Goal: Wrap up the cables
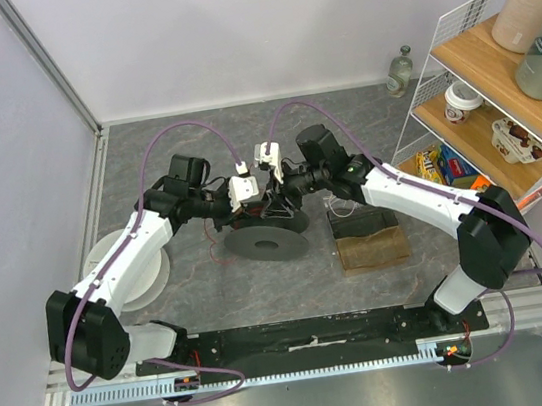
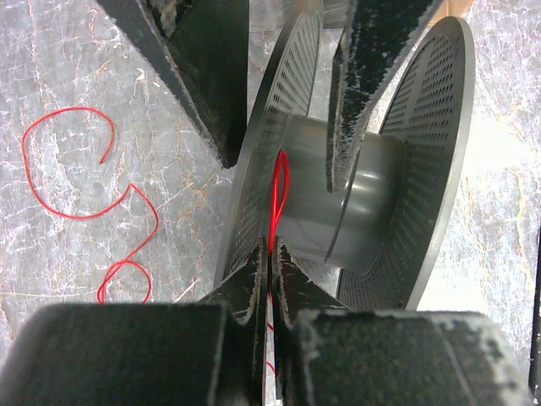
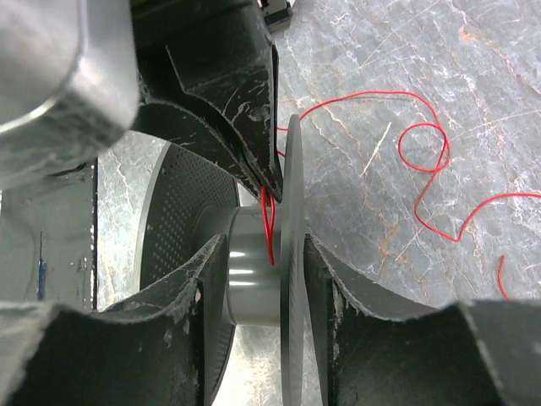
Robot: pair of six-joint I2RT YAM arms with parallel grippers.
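Observation:
A thin red wire (image 2: 279,190) forms a narrow loop against the hub of a grey spool (image 2: 363,211) with perforated flanges. My left gripper (image 2: 272,249) is shut on the wire just below that loop. The rest of the wire lies in loose curls on the marble floor (image 2: 76,211), also seen in the right wrist view (image 3: 423,144). My right gripper (image 3: 265,239) straddles one flange of the spool (image 3: 292,279), one finger between the flanges and one outside, not yet closed on it. From above, both grippers (image 1: 257,208) (image 1: 289,200) meet over the spool (image 1: 266,242).
A white round disc (image 1: 124,269) lies under my left arm. A brown block (image 1: 370,247) sits right of the spool. A wire shelf (image 1: 442,128) with bottles and packets stands at the right. A small bottle (image 1: 399,72) stands at the back wall.

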